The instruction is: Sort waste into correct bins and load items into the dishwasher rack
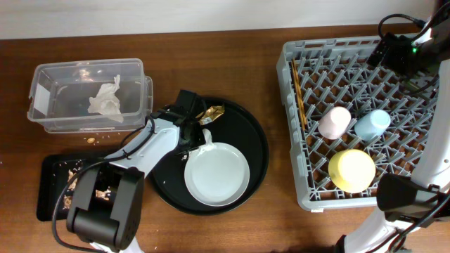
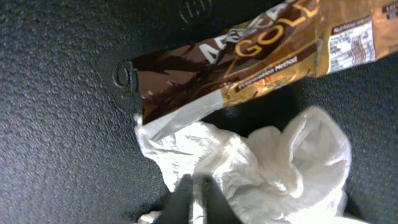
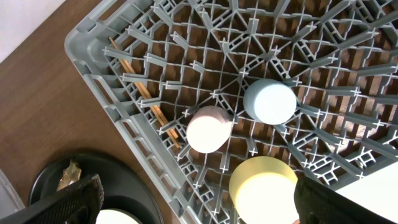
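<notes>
A: Left side, quick?
B: My left jaws (image 2: 196, 190) are pinched almost shut on a fold of the tissue (image 2: 273, 165). The tissue is crumpled and lies on the round tray (image 2: 56, 124).
A: Wrapper?
B: The wrapper (image 2: 249, 56) lies flat on the same tray, gold-brown, one end touching the tissue.
A: Plate?
B: The plate (image 1: 216, 176) is on the round tray too, just beside my left jaws, on the near side.
A: Right side?
B: My right jaws (image 3: 198, 180) stand wide open and empty, up over the rack (image 1: 330, 44) near its far right corner.
A: What's in the rack?
B: Pink cup (image 3: 209, 129) and blue cup (image 3: 269, 101) side by side around the middle. The bowl (image 3: 262, 190) is just beside them, toward me. The chopsticks (image 3: 144, 92) lie along the left wall, between the pegs.
A: Bins?
B: The tub (image 1: 42, 105) is on the desk (image 1: 281, 225), far left, with a second tissue (image 1: 107, 100) inside. The black tray (image 1: 49, 165) is near left with scraps (image 1: 70, 184) in it, partly hidden by my left arm. A few more scraps lie on the desk between the tub and the black tray.
</notes>
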### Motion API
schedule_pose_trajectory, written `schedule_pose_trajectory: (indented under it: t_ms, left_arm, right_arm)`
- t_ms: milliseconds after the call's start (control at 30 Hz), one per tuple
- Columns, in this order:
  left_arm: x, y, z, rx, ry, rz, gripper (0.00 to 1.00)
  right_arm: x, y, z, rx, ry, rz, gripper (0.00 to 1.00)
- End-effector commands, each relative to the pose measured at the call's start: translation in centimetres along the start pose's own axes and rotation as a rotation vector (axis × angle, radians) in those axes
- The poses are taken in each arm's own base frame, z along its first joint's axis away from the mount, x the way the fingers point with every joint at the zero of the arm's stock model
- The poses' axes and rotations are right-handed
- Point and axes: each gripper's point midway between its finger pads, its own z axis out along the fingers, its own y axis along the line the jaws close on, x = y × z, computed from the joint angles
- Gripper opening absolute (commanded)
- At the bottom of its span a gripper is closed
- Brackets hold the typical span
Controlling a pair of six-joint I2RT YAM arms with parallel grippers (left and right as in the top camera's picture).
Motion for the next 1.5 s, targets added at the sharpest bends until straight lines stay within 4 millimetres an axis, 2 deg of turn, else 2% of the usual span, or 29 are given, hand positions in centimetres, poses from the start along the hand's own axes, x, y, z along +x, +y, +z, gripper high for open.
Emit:
schedule_pose_trajectory:
  t_ms: [0, 100, 167, 333, 433, 533, 600, 633, 667, 700, 767, 900, 1000, 1133, 1233, 1333, 1400, 1433, 1467]
  left_arm:
    - [0.0, -0.4, 0.3, 0.018, 0.008, -0.002, 0.01]
    - [-0.4, -0.8, -0.4, 0.038, 0.001, -0.004, 0.01]
    - [-0.9, -1.3, -1.7, 0.062, -0.013, -0.005, 0.01]
    - [-3.2, -2.9, -8.6, 0.156, -0.143, -0.004, 0.01]
    - [-4.2, -2.6, -12.8, 0.203, -0.250, -0.014, 0.01]
    - [-4.6, -1.9, -14.6, 0.187, -0.309, -0.023, 0.01]
    - [-4.4, -1.7, -14.3, 0.179, -0.297, -0.023, 0.01]
    - [-4.3, -1.7, -14.1, 0.172, -0.289, -0.022, 0.19]
    - [-4.2, -1.5, -13.7, 0.162, -0.281, -0.022, 0.47]
    - [-4.0, -1.3, -13.1, 0.145, -0.267, -0.010, 0.55]
    - [-3.4, -1.0, -11.2, 0.108, -0.219, 0.018, 0.61]
    - [-2.4, -0.4, -7.0, 0.041, -0.123, 0.021, 0.59]
    - [-2.0, 0.0, -3.9, -0.001, -0.064, 0.023, 0.47]
    - [-1.1, 0.5, -0.9, -0.045, 0.000, 0.026, 0.46]
    - [-0.6, 0.8, 0.5, -0.065, 0.029, 0.027, 0.46]
    - [-0.5, 0.9, 1.0, -0.071, 0.037, 0.027, 0.40]
    - [-0.5, 0.9, 1.1, -0.071, 0.037, 0.027, 0.39]
    - [-0.5, 0.9, 1.2, -0.072, 0.039, 0.027, 0.36]
    - [-0.4, 1.0, 1.3, -0.074, 0.043, 0.027, 0.26]
  right_arm:
    - [0.0, -0.2, -0.3, 0.008, -0.006, -0.009, 0.99]
    - [0.0, -0.2, -0.3, 0.008, -0.006, -0.009, 0.99]
    - [0.0, -0.2, -0.3, 0.008, -0.006, -0.009, 0.99]
    - [0.0, -0.2, -0.3, 0.008, -0.006, -0.008, 0.99]
    - [0.0, -0.2, -0.3, 0.008, -0.006, -0.009, 0.99]
    - [0.0, -0.2, -0.3, 0.008, -0.006, -0.008, 0.99]
    - [0.0, -0.2, -0.3, 0.008, -0.006, -0.009, 0.99]
    - [0.0, -0.2, -0.3, 0.008, -0.006, -0.008, 0.99]
    - [0.0, -0.2, -0.3, 0.008, -0.006, -0.009, 0.99]
    - [0.0, -0.2, -0.3, 0.008, -0.006, -0.009, 0.99]
    - [0.0, -0.2, -0.3, 0.008, -0.006, -0.009, 0.99]
    - [0.0, -0.2, -0.3, 0.008, -0.006, -0.008, 0.99]
    - [0.0, -0.2, -0.3, 0.008, -0.006, -0.009, 0.99]
    - [0.0, -0.2, -0.3, 0.008, -0.006, -0.008, 0.99]
    - [0.0, -0.2, -0.3, 0.008, -0.006, -0.009, 0.99]
    - [0.0, -0.2, -0.3, 0.008, -0.006, -0.008, 0.99]
    - [0.0, -0.2, -0.3, 0.008, -0.006, -0.009, 0.99]
    - [0.0, -0.2, -0.3, 0.008, -0.006, -0.008, 0.99]
    - [0.0, -0.2, -0.3, 0.008, -0.006, -0.009, 0.99]
